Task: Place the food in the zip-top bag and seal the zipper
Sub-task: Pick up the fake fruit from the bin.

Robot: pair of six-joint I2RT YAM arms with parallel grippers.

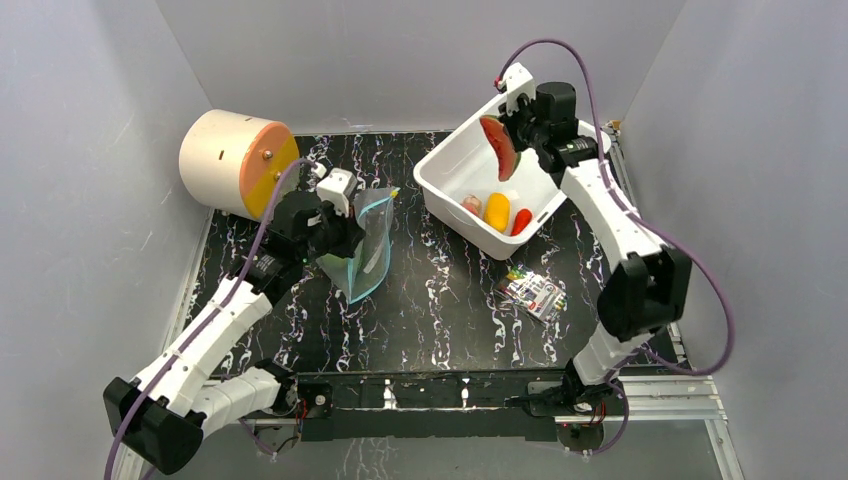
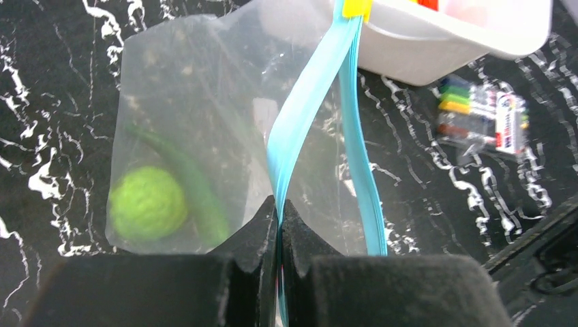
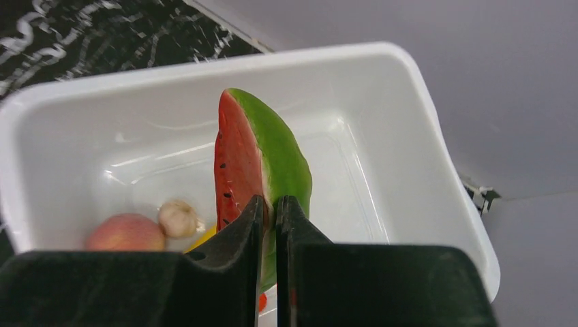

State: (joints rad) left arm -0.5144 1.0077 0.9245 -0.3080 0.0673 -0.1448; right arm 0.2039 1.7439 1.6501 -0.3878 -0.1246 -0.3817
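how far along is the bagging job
Done: a green ball and a long green piece lie inside the zip-top bag. In hand: the left pincer pinches the zipper strip, mouth open; the right pincer grips a watermelon slice over the white bin. Left: bagging it and the bin's remaining food, then sealing.

A fixed camera above and behind the arm bases looks down on the whole worktop (image 1: 440, 290). The left wrist camera peers close past the left fingers (image 2: 252, 238) at the zip-top bag (image 2: 198, 102), with the white bin (image 2: 436, 48) beyond their tips. The right wrist camera looks over the right fingers (image 3: 238, 238) into that bin, seen in all three views.
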